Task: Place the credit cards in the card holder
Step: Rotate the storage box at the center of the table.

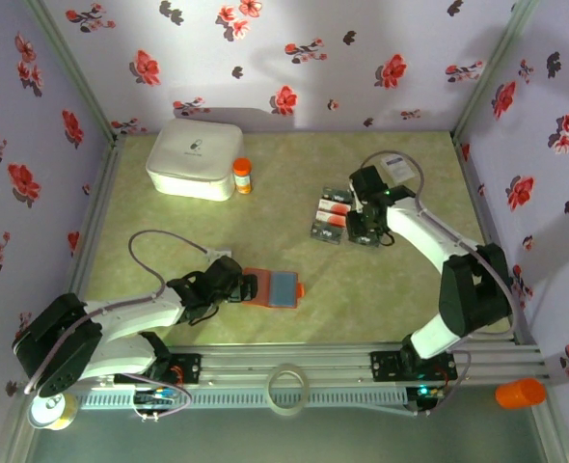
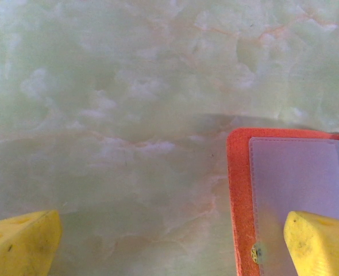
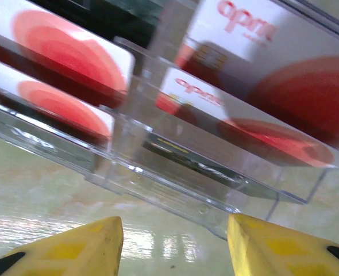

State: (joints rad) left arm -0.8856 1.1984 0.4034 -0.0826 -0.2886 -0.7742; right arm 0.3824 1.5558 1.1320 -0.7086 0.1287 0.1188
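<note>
on the green marbled table (image 1: 169,222), the flat orange card holder (image 1: 275,287) lies open, your left gripper (image 2: 169,247) spread wide over its edge. a clear plastic rack (image 3: 175,184) holds the red-blotched credit cards (image 1: 331,214); your right gripper (image 3: 175,244), half-open and empty, faces it. closing here may pinch the rack wall, not a card.

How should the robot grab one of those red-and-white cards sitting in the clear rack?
Probably by the upper part of a card, which stands free above the front wall of the clear rack. The lower part is boxed in by the rack's walls, so the right tool would likely come from above, one finger on each flat face, and lift the card out along its slot.
</note>
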